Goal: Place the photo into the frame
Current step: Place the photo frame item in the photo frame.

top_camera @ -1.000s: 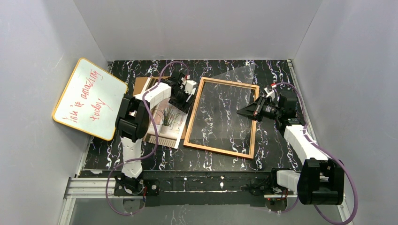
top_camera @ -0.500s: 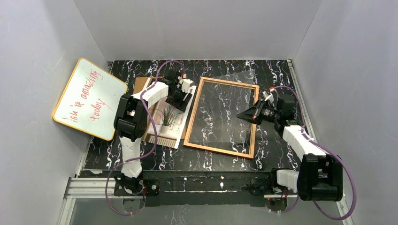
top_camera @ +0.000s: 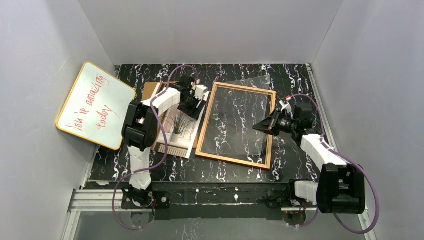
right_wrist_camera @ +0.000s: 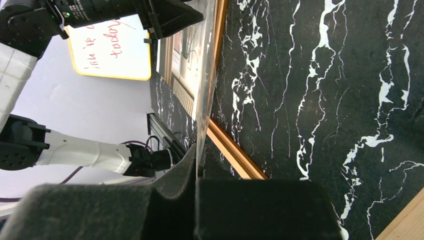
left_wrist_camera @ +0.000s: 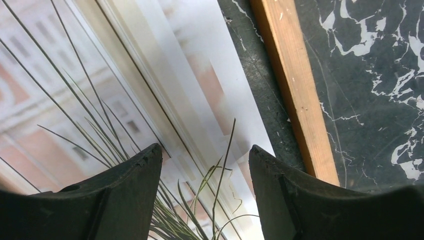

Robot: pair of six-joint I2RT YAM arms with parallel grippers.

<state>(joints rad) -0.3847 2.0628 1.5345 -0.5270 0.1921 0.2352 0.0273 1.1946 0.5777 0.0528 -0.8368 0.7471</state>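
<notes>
The left gripper hangs over the photo with its 2 jaws spread. The right gripper pinches the clear sheet above the frame.

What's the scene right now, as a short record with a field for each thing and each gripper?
photo: face up on the table, left of the frame, not yet inside
frame: flat on the table, dark table showing through its opening
clear sheet: tilted over the frame, pinched at one edge
left gripper: open, over the photo's edge nearest the frame
right gripper: shut on the clear sheet
whiteboard: propped up at the far left, red writing
</notes>
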